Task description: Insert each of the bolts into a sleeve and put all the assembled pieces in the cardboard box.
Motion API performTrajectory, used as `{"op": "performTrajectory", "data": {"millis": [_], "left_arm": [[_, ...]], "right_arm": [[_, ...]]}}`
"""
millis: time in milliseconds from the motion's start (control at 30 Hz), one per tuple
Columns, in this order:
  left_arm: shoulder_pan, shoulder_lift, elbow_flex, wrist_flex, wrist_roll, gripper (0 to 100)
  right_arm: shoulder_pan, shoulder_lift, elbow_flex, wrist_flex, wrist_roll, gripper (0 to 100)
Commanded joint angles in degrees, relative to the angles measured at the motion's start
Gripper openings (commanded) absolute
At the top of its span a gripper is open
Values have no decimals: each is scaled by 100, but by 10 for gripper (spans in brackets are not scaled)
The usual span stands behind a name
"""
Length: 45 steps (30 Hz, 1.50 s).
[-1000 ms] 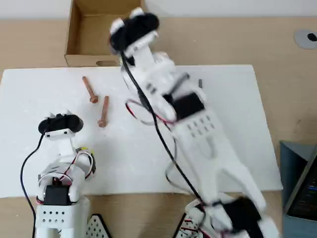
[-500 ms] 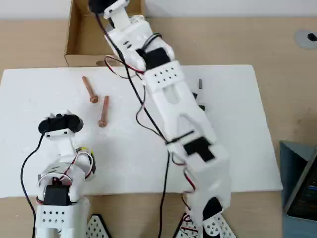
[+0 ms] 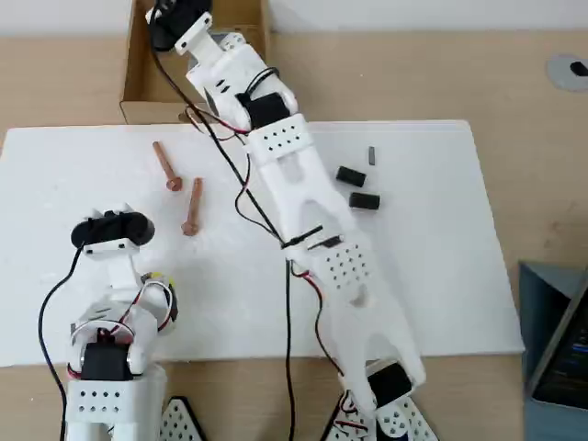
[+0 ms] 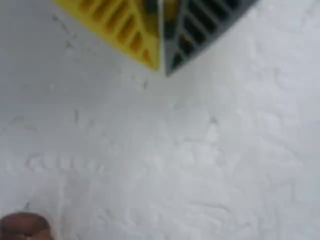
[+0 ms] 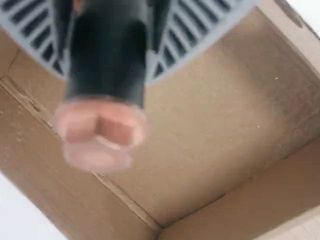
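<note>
Here, right end effector (image 5: 107, 47) holds sleeved bolt (image 5: 103, 95) over cardboard box (image 5: 227, 125).

Bright, even light falls from overhead across the white mat (image 3: 432, 276). Shadows stay soft and faint, a little deeper inside the cardboard box (image 3: 152, 112) at upper left.

Light wood table (image 3: 542, 165), white foam sheet (image 3: 441, 276) covering the centre. Grey round grommet (image 3: 567, 71) upper right, dark device (image 3: 556, 349) at lower right edge. Pale wall strip (image 3: 413, 14) along top.
</note>
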Motion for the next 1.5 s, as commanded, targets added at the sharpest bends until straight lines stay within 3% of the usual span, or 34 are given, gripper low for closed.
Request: {"op": "performTrajectory", "data": {"millis": [0, 100, 267, 733, 1100, 1467], "left_arm": [[-62, -57, -35, -79, 18, 2], [-62, -57, -35, -79, 18, 2], [-62, -57, -35, -79, 18, 2], [-62, -57, -35, -79, 18, 2], [-62, -57, -35, -79, 18, 2], [-62, -57, -35, -70, 18, 2]], "right_arm": [[-13, 92, -725, -176, 35, 12], [-40, 259, -804, -176, 114, 33], [-40, 391, -778, -176, 185, 161], [-40, 365, -822, 105, 158, 164], [4, 400, -2554, 2277, 167, 164], [330, -374, -2563, 4158, 158, 164]]}}
